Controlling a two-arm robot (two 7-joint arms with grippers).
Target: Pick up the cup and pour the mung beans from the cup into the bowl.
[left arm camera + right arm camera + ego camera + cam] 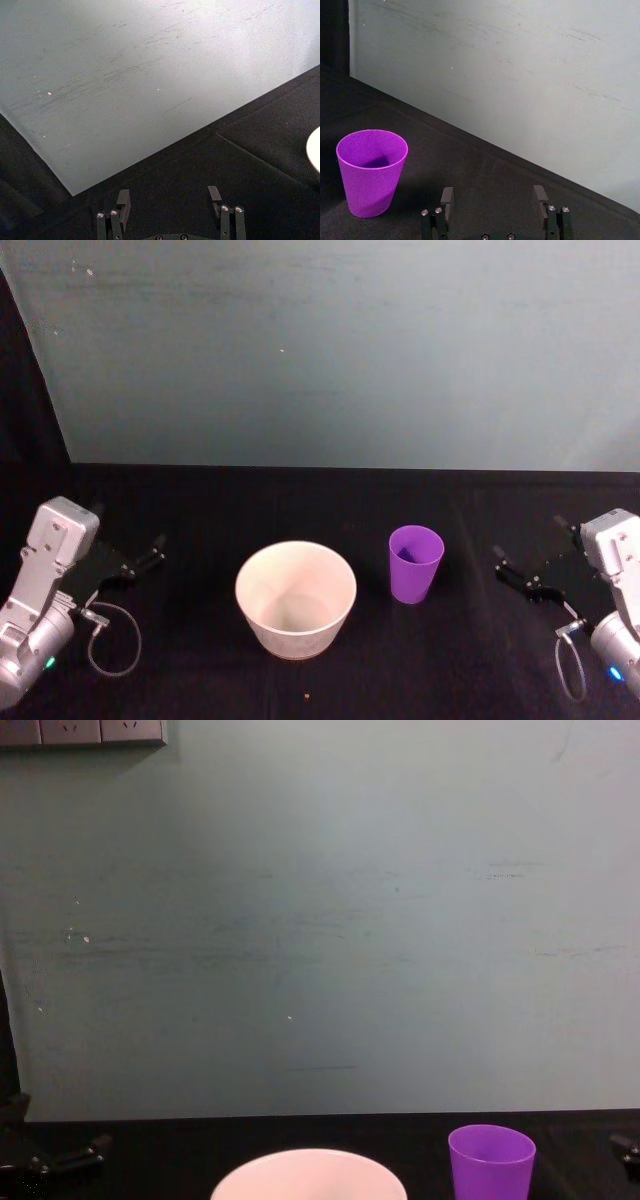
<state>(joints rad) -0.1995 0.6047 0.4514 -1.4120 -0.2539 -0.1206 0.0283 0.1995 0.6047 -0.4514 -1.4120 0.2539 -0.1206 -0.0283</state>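
Observation:
The purple cup (415, 563) stands upright on the black table, just right of the wide white bowl (296, 598). The mung beans are hidden: I see only purple shadow inside the cup (370, 172). My left gripper (128, 525) rests open near the table's left edge, well away from the bowl. On the right side my right gripper (528, 537) is open too, a short way right of the cup. Both wrist views show spread fingers with nothing between them: left gripper (169, 192), right gripper (493, 190). In the chest view the bowl (308, 1175) and cup (490, 1162) sit low in front.
A black cloth (200, 500) covers the table. A pale teal wall (330, 350) rises directly behind it. One small speck (305, 697) lies on the cloth in front of the bowl. Wall sockets (80, 730) sit high on the left.

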